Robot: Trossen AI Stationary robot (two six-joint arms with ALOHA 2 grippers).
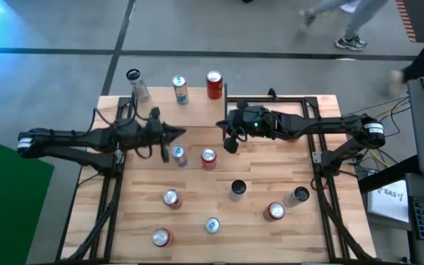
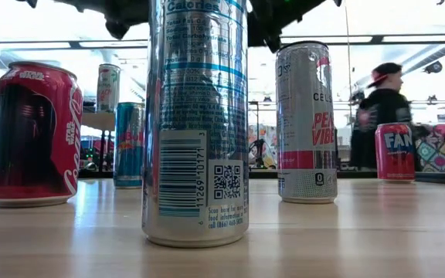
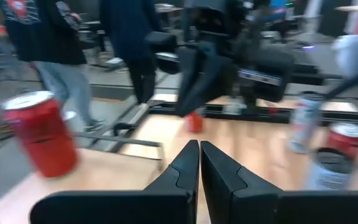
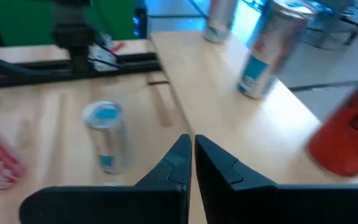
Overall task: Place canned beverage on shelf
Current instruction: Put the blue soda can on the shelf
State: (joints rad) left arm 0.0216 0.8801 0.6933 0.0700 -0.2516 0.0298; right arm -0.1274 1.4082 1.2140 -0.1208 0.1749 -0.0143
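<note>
Overhead, both arms reach in over the middle of the wooden surface (image 1: pixel 271 239) and face each other. The left gripper (image 1: pixel 181 133) has its fingers pressed together and carries nothing; it points toward the right arm, just above a slim silver-and-blue can (image 1: pixel 179 155) standing on the surface. The right gripper (image 1: pixel 230 143) is likewise closed tight and empty, angled down beside the near edge of the shelf (image 1: pixel 175 110), close to a red-and-white can (image 1: pixel 208 158).

On the shelf at the far side of the surface stand three cans in a row: a silver one (image 1: pixel 136 83) at the left end, a white-and-teal one (image 1: pixel 180 90) in the middle and a red one (image 1: pixel 214 85) at the right end.

More cans stand scattered on the near half of the surface: a red one with a silver top (image 1: pixel 171 198), a dark one (image 1: pixel 238 190), a slim blue-topped one (image 1: pixel 212 225), a red one near the front left (image 1: pixel 160 237), and a red one (image 1: pixel 274 211) just beside a tilted-looking silver one (image 1: pixel 297 196). In the low view a tall silver can with a barcode (image 2: pixel 196 123) stands closest.

People walk on the floor beyond the surface (image 3: pixel 45 43).
</note>
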